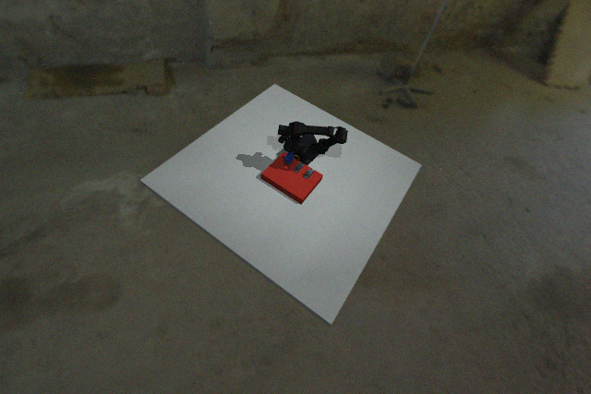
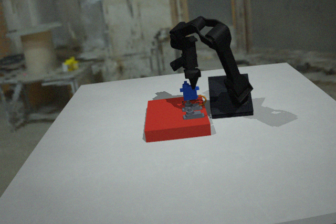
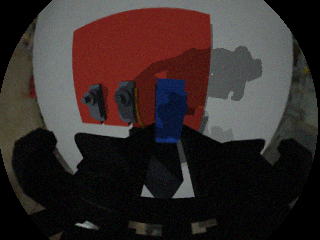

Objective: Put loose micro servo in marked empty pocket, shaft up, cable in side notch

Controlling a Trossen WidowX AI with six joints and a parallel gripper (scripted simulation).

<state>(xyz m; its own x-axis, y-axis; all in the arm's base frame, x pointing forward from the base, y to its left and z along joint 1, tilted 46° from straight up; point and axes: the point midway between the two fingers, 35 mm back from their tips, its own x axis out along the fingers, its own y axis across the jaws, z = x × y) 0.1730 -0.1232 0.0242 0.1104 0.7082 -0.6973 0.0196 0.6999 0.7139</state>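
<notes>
The blue micro servo (image 1: 289,158) (image 2: 189,93) (image 3: 170,110) is upright, its output shaft on top and its ears out to the sides. My gripper (image 2: 193,87) (image 3: 168,127) is shut on it and holds it over the rear part of the red deck (image 1: 286,184) (image 2: 164,118) (image 3: 110,50), seemingly a little above the surface. The servo's orange cable (image 2: 205,99) (image 3: 137,107) loops out on the side toward the arm's base and the grey servos. The marked pocket cannot be made out; the servo, the gripper and shadow cover that area.
Two grey servos sit in the deck beside the held one: the nearer grey servo (image 1: 307,173) (image 2: 193,115) (image 3: 95,104) and the middle grey servo (image 1: 298,168) (image 3: 125,102). The arm's dark base (image 2: 217,107) stands just behind the deck on the white table (image 1: 238,198) (image 2: 163,175).
</notes>
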